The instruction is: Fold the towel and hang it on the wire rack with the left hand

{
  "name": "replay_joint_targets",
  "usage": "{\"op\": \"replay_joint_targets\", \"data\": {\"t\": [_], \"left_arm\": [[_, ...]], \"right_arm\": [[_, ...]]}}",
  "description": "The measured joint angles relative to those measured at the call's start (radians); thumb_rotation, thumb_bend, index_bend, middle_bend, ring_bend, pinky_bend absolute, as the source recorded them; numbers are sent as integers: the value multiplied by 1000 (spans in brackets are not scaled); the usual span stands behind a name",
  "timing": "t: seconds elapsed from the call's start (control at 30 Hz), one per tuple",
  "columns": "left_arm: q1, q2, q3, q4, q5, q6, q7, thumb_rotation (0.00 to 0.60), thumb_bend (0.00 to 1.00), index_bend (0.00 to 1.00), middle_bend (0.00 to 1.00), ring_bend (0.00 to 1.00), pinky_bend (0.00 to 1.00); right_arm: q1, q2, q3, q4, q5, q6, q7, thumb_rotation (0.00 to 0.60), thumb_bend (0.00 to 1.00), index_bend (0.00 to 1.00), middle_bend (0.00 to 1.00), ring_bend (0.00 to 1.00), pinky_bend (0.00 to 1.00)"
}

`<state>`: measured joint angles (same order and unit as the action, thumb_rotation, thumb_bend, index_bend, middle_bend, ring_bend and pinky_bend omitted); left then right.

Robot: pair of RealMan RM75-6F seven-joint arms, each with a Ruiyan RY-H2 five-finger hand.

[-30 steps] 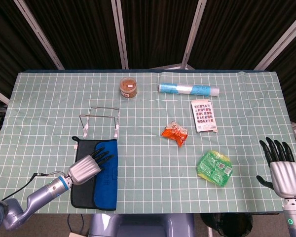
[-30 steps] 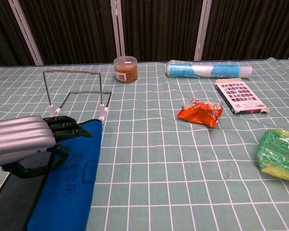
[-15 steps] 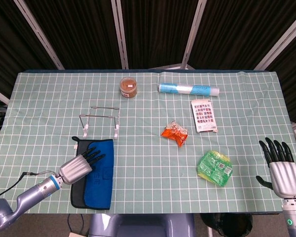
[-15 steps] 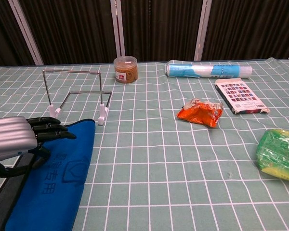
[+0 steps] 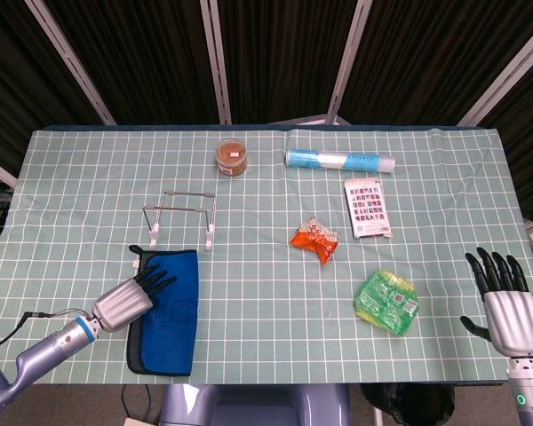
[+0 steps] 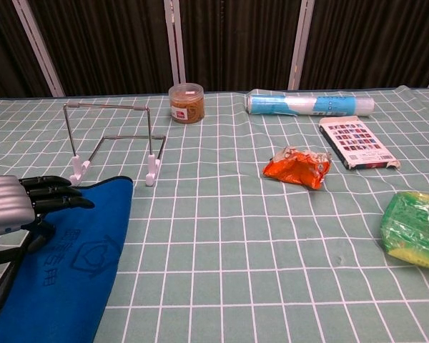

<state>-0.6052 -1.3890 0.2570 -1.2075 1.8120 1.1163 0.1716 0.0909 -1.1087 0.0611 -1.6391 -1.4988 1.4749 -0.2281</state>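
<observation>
The towel (image 5: 173,306) is blue with a black layer showing along its left and near edges; it lies flat at the front left, just in front of the wire rack (image 5: 179,216). My left hand (image 5: 124,302) lies across the towel's left edge with its fingers stretched out flat, and I see nothing pinched in it. In the chest view the left hand (image 6: 14,207) reaches in from the left over the towel (image 6: 71,257), and the wire rack (image 6: 111,143) stands bare behind. My right hand (image 5: 506,302) hangs open with fingers spread at the table's front right.
A brown jar (image 5: 232,156) and a lying blue-white tube (image 5: 340,161) are at the back. A printed card pack (image 5: 368,208), an orange snack bag (image 5: 314,239) and a green packet (image 5: 385,301) lie on the right half of the checked tablecloth.
My left hand has moved to the left. The blue layer slid left with it and now covers most of the black part. The right hand has stayed put.
</observation>
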Motion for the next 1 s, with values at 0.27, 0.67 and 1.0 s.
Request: {"op": "replay_joint_targets", "data": {"t": [0.27,0.67,1.0], "left_arm": [[11,10,-4,16,6,7,4,600,658,624,0,0,0],[20,-3,-12,39,14,3,9,600,658,616,0,0,0],[31,9,-16,35,6,-4,22,600,657,588,0,0,0]], "right_arm": [[0,0,-1,-1,-2,0,-4,600,0,0,0,0,0],[-1,-1,-2,-3,-6,3,-7,600,0,0,0,0,0],[-2,0,-2,-3,-8,4,-3,600,0,0,0,0,0]]}}
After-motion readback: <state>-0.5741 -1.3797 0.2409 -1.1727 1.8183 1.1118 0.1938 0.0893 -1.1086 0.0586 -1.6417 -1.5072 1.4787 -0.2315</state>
